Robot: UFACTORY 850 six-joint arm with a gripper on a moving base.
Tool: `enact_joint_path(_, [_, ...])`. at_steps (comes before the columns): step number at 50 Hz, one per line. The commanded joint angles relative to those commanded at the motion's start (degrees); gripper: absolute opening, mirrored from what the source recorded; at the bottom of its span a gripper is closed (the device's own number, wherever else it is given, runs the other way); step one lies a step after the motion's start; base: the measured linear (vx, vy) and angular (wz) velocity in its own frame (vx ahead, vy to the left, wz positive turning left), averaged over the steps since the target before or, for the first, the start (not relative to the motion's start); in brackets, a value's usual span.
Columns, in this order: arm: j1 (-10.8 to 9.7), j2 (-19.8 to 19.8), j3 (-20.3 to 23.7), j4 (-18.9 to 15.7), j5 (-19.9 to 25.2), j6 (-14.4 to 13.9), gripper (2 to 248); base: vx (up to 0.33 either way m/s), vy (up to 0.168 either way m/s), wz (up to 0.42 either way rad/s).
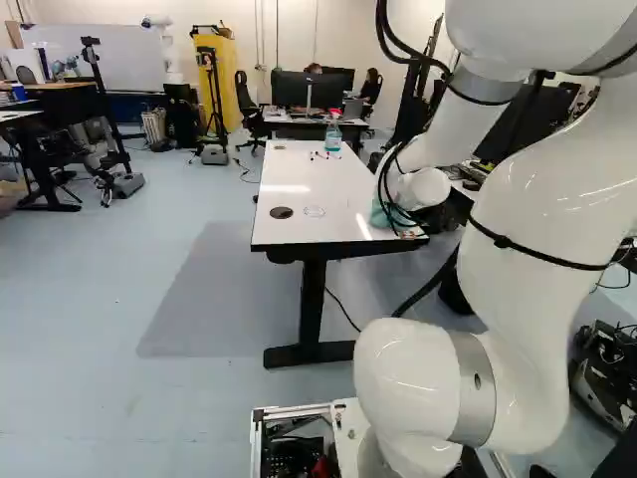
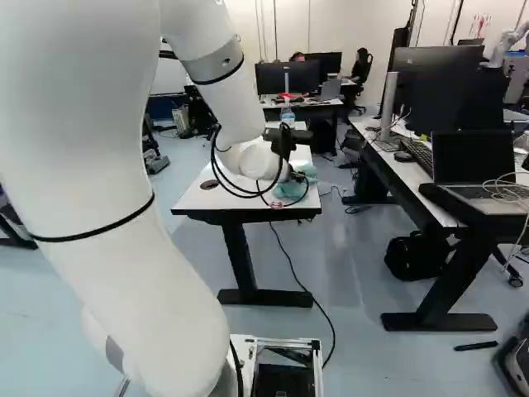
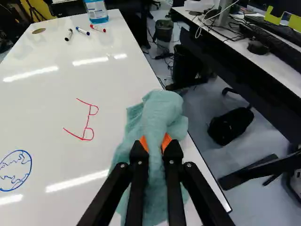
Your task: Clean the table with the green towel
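- The gripper (image 2: 286,145) is nearly closed, its orange pads pinching the green towel (image 3: 162,112) from both sides.
- The towel sits bunched over the white table (image 3: 51,94), right of centre in the left base view.
- Red marks (image 3: 88,120) show beside it.

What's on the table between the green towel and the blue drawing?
A red line drawing, set slightly toward the bottle, with bare white tabletop separating it from both green towel and blue drawing. The wrist view shows this.
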Motion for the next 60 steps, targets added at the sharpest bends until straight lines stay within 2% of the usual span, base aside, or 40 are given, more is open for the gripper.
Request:
enact_joint_path(18, [1.1, -1.1, -3.9, 1.3, -2.0, 0.0, 47, 0.0, 0.0, 0.0])
enact_joint_path(36, [3.0, -1.8, -7.3, 1.3, -6.5, 0.0, 47, 0.0, 0.0, 0.0])
enact_joint_path(60, [5.5, -6.7, -12.7, 1.8, -9.5, 0.0, 47, 0.0, 0.0, 0.0])
